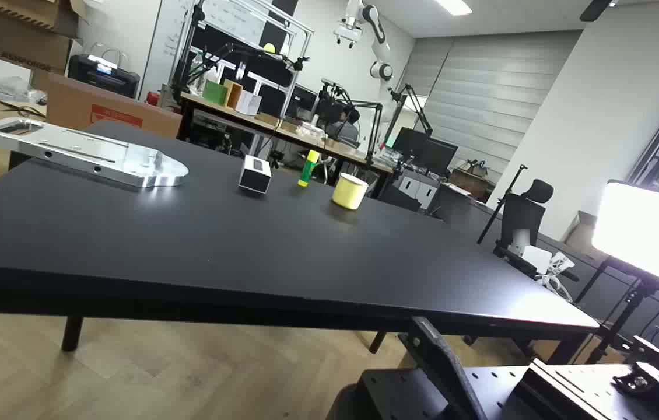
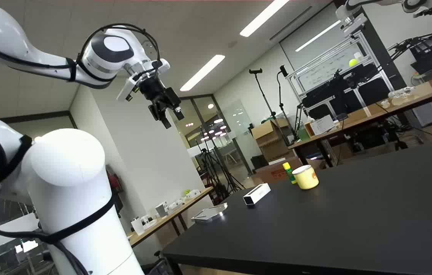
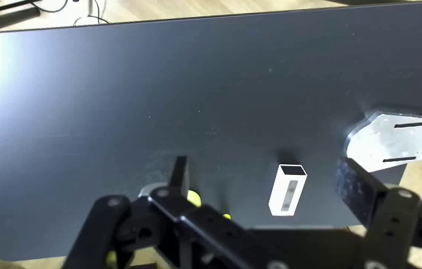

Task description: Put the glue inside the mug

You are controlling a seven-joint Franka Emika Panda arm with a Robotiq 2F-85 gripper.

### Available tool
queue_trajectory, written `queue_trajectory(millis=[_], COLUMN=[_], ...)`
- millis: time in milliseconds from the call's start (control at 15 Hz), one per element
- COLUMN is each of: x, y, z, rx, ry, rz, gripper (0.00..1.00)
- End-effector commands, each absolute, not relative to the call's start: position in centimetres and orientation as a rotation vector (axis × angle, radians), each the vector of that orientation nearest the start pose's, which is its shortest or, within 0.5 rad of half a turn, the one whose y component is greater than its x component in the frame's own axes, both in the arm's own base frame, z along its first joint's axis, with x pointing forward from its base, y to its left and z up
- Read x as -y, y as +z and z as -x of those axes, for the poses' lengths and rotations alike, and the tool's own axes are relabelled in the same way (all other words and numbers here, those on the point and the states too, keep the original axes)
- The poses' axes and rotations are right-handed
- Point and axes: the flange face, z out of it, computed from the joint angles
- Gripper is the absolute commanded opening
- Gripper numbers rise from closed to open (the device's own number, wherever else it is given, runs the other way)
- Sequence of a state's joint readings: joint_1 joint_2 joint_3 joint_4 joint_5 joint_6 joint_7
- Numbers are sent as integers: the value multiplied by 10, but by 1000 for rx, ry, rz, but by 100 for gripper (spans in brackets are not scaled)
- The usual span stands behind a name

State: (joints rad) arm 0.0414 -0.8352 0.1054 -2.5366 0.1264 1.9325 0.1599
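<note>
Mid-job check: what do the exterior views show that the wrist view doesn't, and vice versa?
Only exterior views: the pale-yellow round mug unobstructed, and the green barrel of the upright, yellow-capped glue stick.
Only wrist view: the black two-fingered pincer, open, hiding much of that mug.
Shared: the oblong black-and-white box, silvery metal plate and black table.

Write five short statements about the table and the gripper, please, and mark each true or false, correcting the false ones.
1. The glue stick stands upright on the table beside the mug. True.
2. The mug lies on its side. False: it stands upright.
3. In both exterior views, the white box shows between the metal plate and the mug. True.
4. The glue stick is held in a grasp. False: the gripper is open and away from it.
5. The upper end of the glue stick is yellow. True.
</note>
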Motion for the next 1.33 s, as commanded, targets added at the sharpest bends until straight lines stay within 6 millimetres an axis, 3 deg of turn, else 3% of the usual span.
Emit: queue_trajectory(millis=[0, 533, 800, 1267], x=[-62, -61, -50, -27], y=[553, 552, 530, 458], z=[-319, -323, -369, -485], rx=[-106, -91, 68, 493], ry=[-337, -340, -346, -196], rz=[3046, 3052, 3095, 3109], gripper=[100, 100, 100, 100])
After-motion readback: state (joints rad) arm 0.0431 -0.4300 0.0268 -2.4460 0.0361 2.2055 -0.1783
